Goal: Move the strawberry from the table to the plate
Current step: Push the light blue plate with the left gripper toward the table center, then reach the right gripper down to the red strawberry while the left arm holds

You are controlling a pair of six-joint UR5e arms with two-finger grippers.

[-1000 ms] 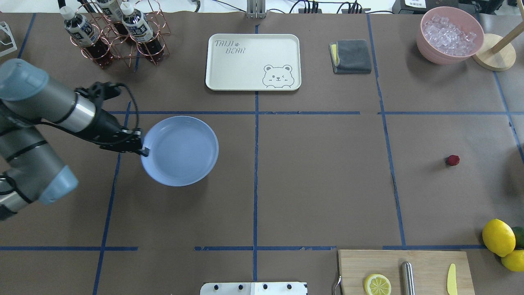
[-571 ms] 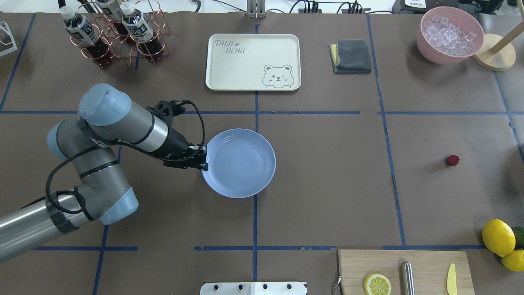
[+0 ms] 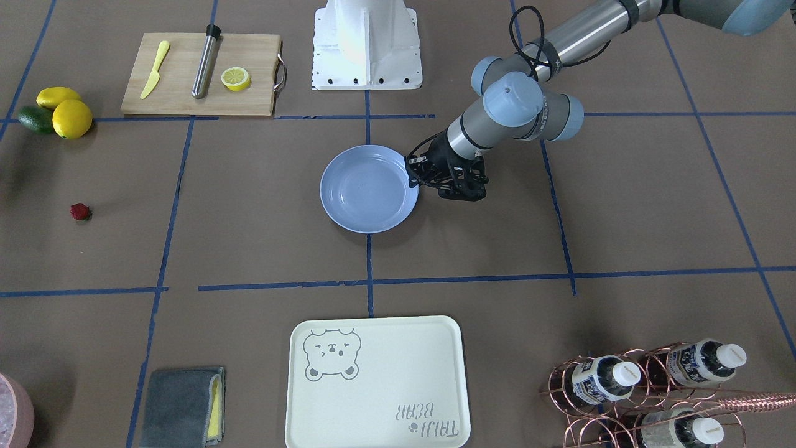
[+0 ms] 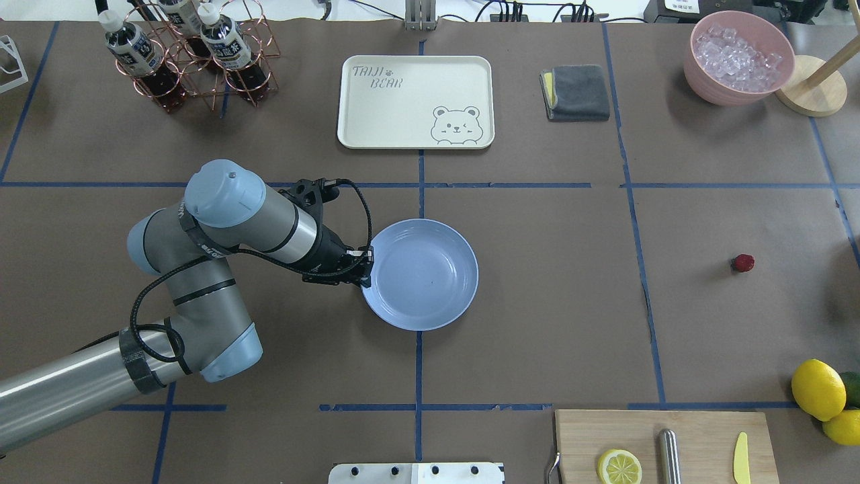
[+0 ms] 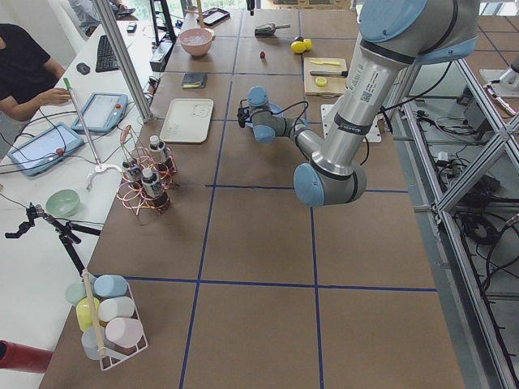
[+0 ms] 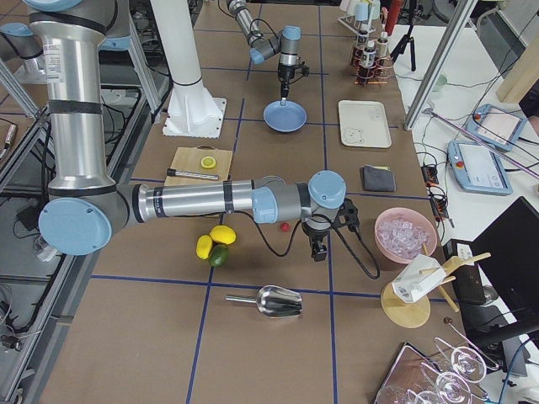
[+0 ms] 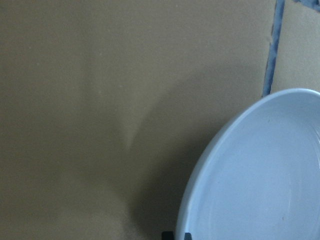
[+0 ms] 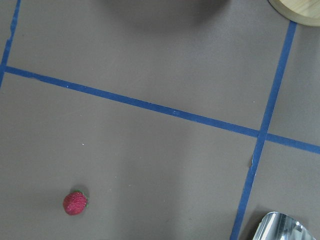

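Observation:
The light-blue plate [image 4: 430, 282] lies near the middle of the table [image 4: 537, 323], across the central blue tape line. My left gripper [image 4: 366, 264] is shut on the plate's left rim; the front-facing view shows the same grip [image 3: 412, 177] on the plate [image 3: 367, 199]. In the left wrist view the plate [image 7: 260, 185] fills the lower right. The strawberry [image 4: 742, 263] lies alone far to the right, also in the right wrist view [image 8: 75, 202]. My right gripper [image 6: 318, 248] hovers just beside the strawberry [image 6: 285, 226], seen only in the exterior right view, and is wide open.
A cream bear tray [image 4: 415, 101], a grey cloth [image 4: 576, 92] and a pink bowl of ice [image 4: 738, 57] stand at the far side. A bottle rack [image 4: 195, 54] is at far left. Cutting board [image 4: 665, 447] and lemons [image 4: 818, 390] sit near right.
My left arm has moved to the right with the plate in its grip, from the left part of the table to the central tape line. The strawberry has not moved.

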